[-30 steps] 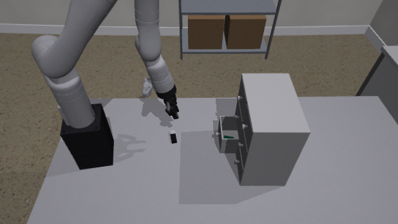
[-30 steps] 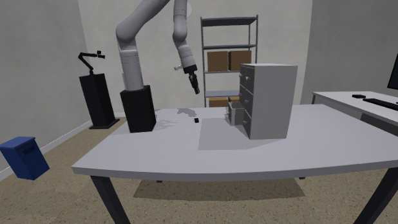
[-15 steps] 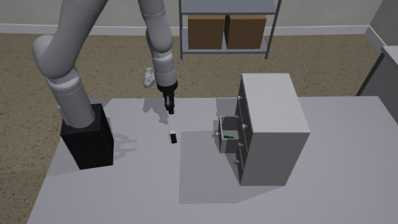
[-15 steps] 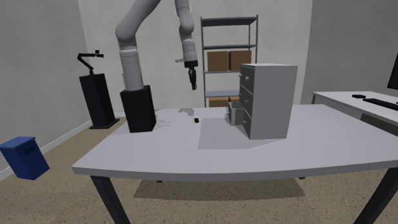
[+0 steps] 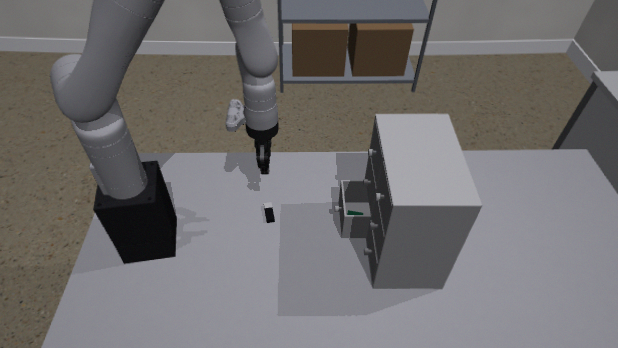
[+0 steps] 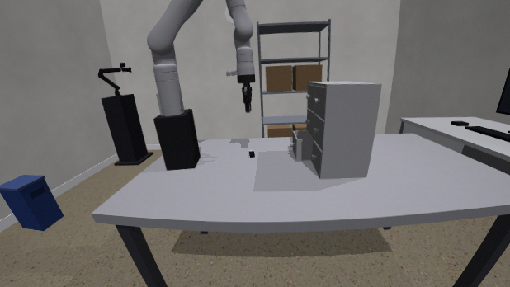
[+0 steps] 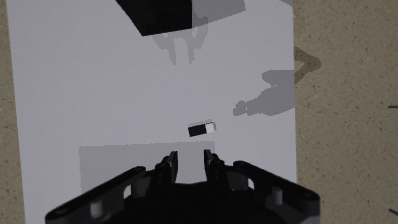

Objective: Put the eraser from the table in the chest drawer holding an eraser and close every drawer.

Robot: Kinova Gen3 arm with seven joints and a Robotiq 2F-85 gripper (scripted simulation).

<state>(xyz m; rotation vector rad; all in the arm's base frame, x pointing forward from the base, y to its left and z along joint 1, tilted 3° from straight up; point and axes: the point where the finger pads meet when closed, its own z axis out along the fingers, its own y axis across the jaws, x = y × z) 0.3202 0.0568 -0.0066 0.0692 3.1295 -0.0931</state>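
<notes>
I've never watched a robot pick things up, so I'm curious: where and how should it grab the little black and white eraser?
Probably from above, with the gripper's fingers on the two long sides of the eraser, near mid-length. It lies flat, longer than wide, with nothing standing against those sides.

Gripper (image 5: 265,172) (image 6: 247,110) (image 7: 190,158) now more upright than before
</notes>
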